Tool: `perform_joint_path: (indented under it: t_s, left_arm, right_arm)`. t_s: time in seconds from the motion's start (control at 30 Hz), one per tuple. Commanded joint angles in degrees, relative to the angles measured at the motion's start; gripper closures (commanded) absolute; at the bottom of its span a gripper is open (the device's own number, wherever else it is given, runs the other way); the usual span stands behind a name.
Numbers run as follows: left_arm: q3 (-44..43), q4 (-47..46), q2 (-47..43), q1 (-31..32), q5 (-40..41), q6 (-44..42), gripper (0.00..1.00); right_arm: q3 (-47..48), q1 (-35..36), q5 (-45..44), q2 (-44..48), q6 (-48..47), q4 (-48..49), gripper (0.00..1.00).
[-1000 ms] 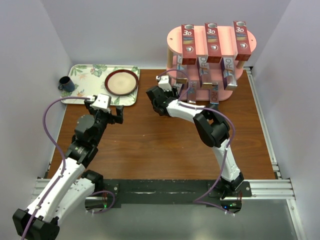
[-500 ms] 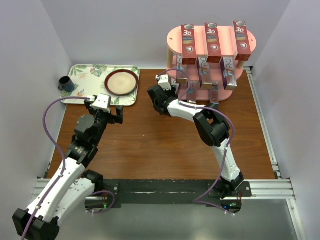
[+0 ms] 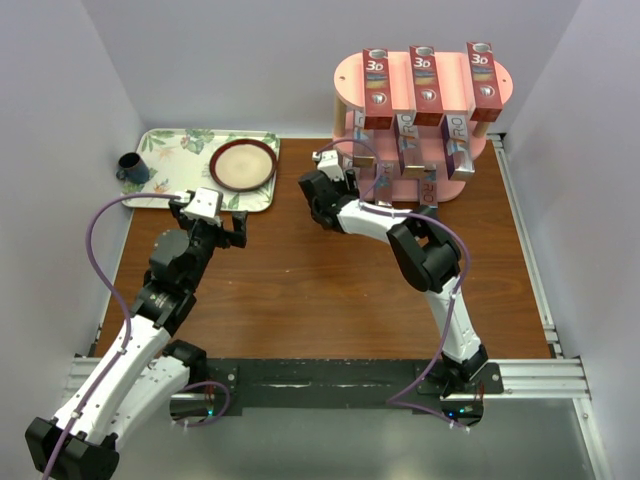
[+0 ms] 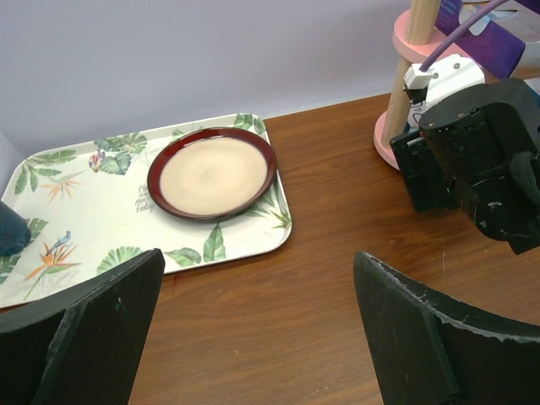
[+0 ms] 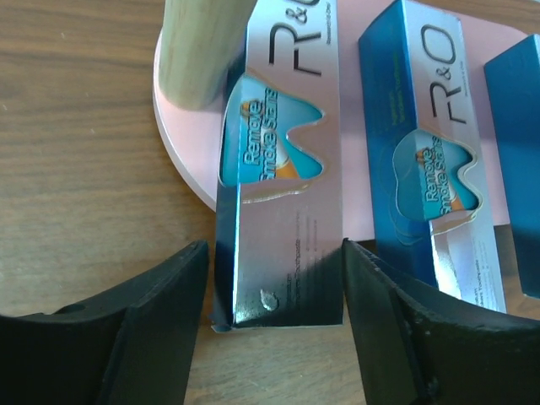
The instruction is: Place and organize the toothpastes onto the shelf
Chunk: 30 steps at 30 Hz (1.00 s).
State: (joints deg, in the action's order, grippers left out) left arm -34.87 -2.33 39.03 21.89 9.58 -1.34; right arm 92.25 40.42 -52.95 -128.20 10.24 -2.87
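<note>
Far right on the worktop (image 3: 300,290) — silver carton (image 5: 283,211) lies on the shelf (image 5: 181,143), lowest board, lengthwise away from the right fingers (image 5: 160,312) flanking its near end; gripped or not, unclear. Left fingers (image 4: 93,329) gape, well apart.

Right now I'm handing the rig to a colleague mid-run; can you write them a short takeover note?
Left gripper: open, empty, above the table beside the floral tray.
Right gripper: fingers straddle the near end of a silver carton on the bottom tier of the shelf; grip unclear.
Done: three red cartons on the top tier, more on the middle and bottom tiers; none loose on the table.
Left: probably free that carton, square it up, withdraw.
</note>
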Motion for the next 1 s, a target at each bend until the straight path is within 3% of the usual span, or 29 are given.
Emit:
perform_joint_path:
  t_s: [0.0,0.67,0.97]
  left_arm:
    - [0.2,-1.5,-0.3,0.3,-0.4,-1.5,0.0]
    - [0.2,-1.5,-0.3,0.3,-0.6,-1.6,0.0]
    - [0.3,-1.4,-0.4,0.3,-1.0,-1.8,0.0]
  right_arm:
    - [-1.3,-0.2,-0.6,2.1,-0.4,2.2,0.29]
    - [-6.4,-0.2,-1.9,5.9,-0.8,2.6,0.28]
    - [-10.2,2.4,3.7,12.0,-1.8,3.7,0.11]
